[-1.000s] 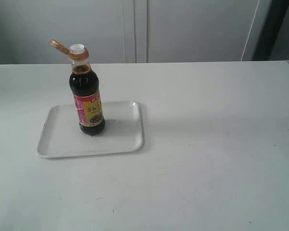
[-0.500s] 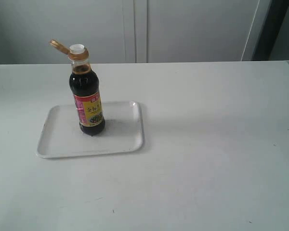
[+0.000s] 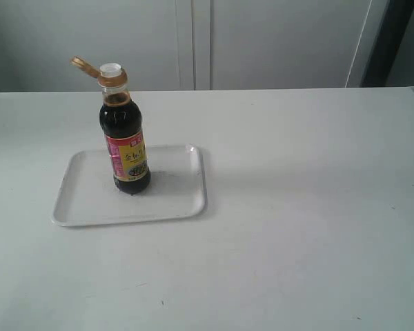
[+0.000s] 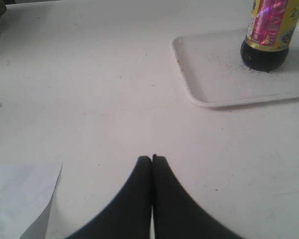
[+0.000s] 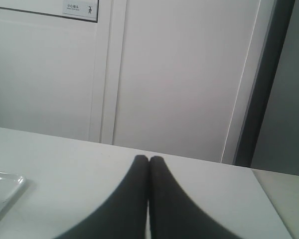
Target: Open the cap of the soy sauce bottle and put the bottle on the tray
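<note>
The soy sauce bottle (image 3: 126, 141) stands upright on the white tray (image 3: 86, 200) at the left of the table. Its gold-brown cap (image 3: 85, 67) is flipped back on its hinge, baring the white spout (image 3: 111, 69). In the left wrist view the bottle's base (image 4: 265, 40) rests on the tray (image 4: 214, 74), well ahead of my left gripper (image 4: 151, 159), which is shut and empty over bare table. My right gripper (image 5: 149, 160) is also shut with nothing in it; one tray corner (image 5: 5, 191) shows beside it. Neither gripper appears in the exterior view.
A sheet of paper (image 4: 20, 199) lies on the table near the left gripper. White cabinet doors (image 3: 262, 41) stand behind the table. The table's right edge (image 5: 269, 199) shows in the right wrist view.
</note>
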